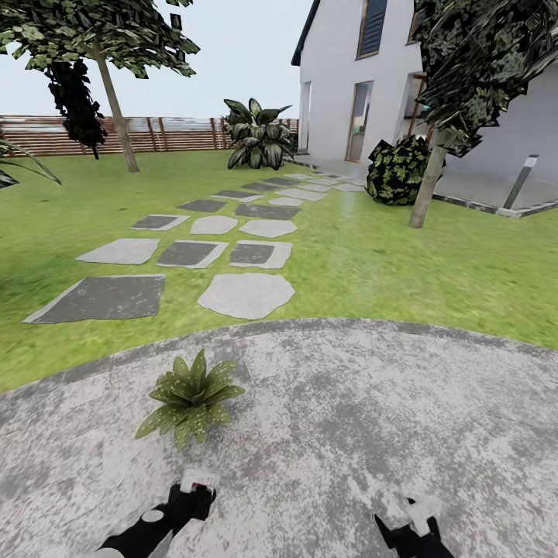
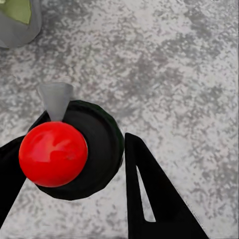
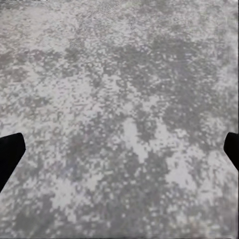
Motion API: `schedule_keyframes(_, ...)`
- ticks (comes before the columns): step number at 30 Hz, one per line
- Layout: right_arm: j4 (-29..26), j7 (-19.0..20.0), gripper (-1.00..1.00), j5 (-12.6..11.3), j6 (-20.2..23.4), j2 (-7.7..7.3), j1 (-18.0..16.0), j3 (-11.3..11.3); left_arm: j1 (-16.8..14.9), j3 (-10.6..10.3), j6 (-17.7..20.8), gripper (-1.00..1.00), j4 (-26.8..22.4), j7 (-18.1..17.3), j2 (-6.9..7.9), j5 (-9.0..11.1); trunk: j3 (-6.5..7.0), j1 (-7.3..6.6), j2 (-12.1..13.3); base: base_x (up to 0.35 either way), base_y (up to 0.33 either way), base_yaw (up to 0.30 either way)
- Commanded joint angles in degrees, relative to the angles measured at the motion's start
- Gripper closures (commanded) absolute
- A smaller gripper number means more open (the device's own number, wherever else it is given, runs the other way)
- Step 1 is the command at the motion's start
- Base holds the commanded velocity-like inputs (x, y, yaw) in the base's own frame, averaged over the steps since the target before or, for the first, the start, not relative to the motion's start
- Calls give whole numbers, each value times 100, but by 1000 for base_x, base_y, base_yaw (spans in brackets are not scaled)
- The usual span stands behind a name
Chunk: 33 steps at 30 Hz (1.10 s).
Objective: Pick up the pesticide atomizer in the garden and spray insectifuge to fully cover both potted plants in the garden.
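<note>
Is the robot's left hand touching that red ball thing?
Touching. In the left wrist view, the left gripper has the red-topped atomizer between its two fingers, one on each side.

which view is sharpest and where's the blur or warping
Head view: potted plant fairly crisp, lawn smeared, tree trunks lean outward at the edges, flat light. Left wrist view: red ball glossy and sharp between the left hand's fingers. Right wrist view: patio grainy and mottled.

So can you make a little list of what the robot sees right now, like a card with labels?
place: grey stone patio beside a lawn
plant: one small speckled potted plant on the patio, ahead of the left gripper
left gripper: fingers around a dark round thing with a red ball top
right gripper: open over bare stone
path: stepping slabs lead to a white house
fence: brown slats, far back
</note>
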Motion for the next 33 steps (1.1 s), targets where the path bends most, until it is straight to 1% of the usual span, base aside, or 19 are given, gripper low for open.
schedule_keyframes(1, 3, -199, -100, -130, -34, 5, 22, 40, 164, 23, -225, 100, 0, 146, -7, -3, -4, -1, -2, 0, 0, 0)
schedule_keyframes(2, 6, -272, -100, -248, -37, 20, 35, 39, 281, 23, -342, 100, -3, 260, -10, 13, -4, -1, -2, 0, 0, 0)
schedule_keyframes(3, 9, -349, -100, -478, -37, 87, 45, 38, 413, 23, -461, 100, -6, 478, -12, 29, -4, -1, -2, 0, 0, 0)
schedule_keyframes(4, 10, -402, -100, -642, -37, 148, 50, 38, 466, 23, -509, 100, -3, 620, -13, 39, -4, -1, -2, 0, 0, 0)
schedule_keyframes(5, 11, -506, -100, -887, -34, 236, 57, 37, 516, 23, -549, 100, -1, 793, -12, 47, -4, -1, -2, 0, 0, 0)
schedule_keyframes(7, 11, -677, -100, -1125, -42, 351, 77, 43, 567, 23, -579, 100, -4, 927, 10, 57, -4, -1, -2, 0, 0, 0)
schedule_keyframes(8, 11, -717, -100, -1169, -50, 393, 97, 44, 596, 23, -586, 100, -2, 952, 20, 58, -4, -1, -2, 0, 0, 0)
schedule_keyframes(11, 13, -750, -100, -1219, -124, 447, 192, 52, 711, 37, -596, 100, -16, 996, 33, 66, -4, -1, -2, 0, 0, 0)
schedule_keyframes(13, 13, -735, -100, -1205, -154, 462, 225, 65, 751, 75, -594, 100, -21, 1011, 27, 133, -4, -1, -2, 0, 0, 0)
schedule_keyframes(14, 12, -729, -100, -1194, -170, 468, 237, 70, 768, 144, -597, 100, -13, 1016, 27, 304, -4, -1, -2, 0, 0, 0)
schedule_keyframes(17, 12, -735, -100, -1191, -175, 467, 241, 72, 778, 174, -599, 100, -9, 1017, 74, 439, -4, -1, -2, 0, 0, 0)
schedule_keyframes(22, 11, -763, -100, -1205, -167, 476, 241, 66, 787, 173, -614, 100, -8, 1013, 116, 475, -4, -1, -2, 0, 0, 0)
schedule_keyframes(23, 11, -766, -100, -1204, -169, 480, 241, 68, 792, 176, -616, 100, -8, 1017, 143, 478, -4, -1, -2, 0, 0, 0)
schedule_keyframes(25, 11, -773, -100, -1212, -175, 465, 241, 60, 796, 172, -621, 100, -8, 1013, 156, 478, -4, -1, -2, 0, 0, 0)
schedule_keyframes(26, 10, -778, -100, -1223, -174, 418, 241, 49, 797, 167, -624, 100, -4, 1011, 159, 481, -4, -1, -2, 0, 0, 0)
schedule_keyframes(27, 7, -779, -100, -1227, -169, 408, 241, 45, 797, 166, -625, 100, -2, 1010, 160, 486, -4, -1, -2, 0, 0, 0)
schedule_keyframes(28, 10, -776, -100, -1223, -167, 436, 241, 51, 798, 164, -626, 100, 0, 1016, 161, 492, -4, -1, -2, 0, 0, -42)
schedule_keyframes(33, 11, -772, -100, -1219, -164, 436, 241, 55, 799, 172, -626, 100, -4, 1018, 168, 481, -4, -1, -2, 0, 0, -219)
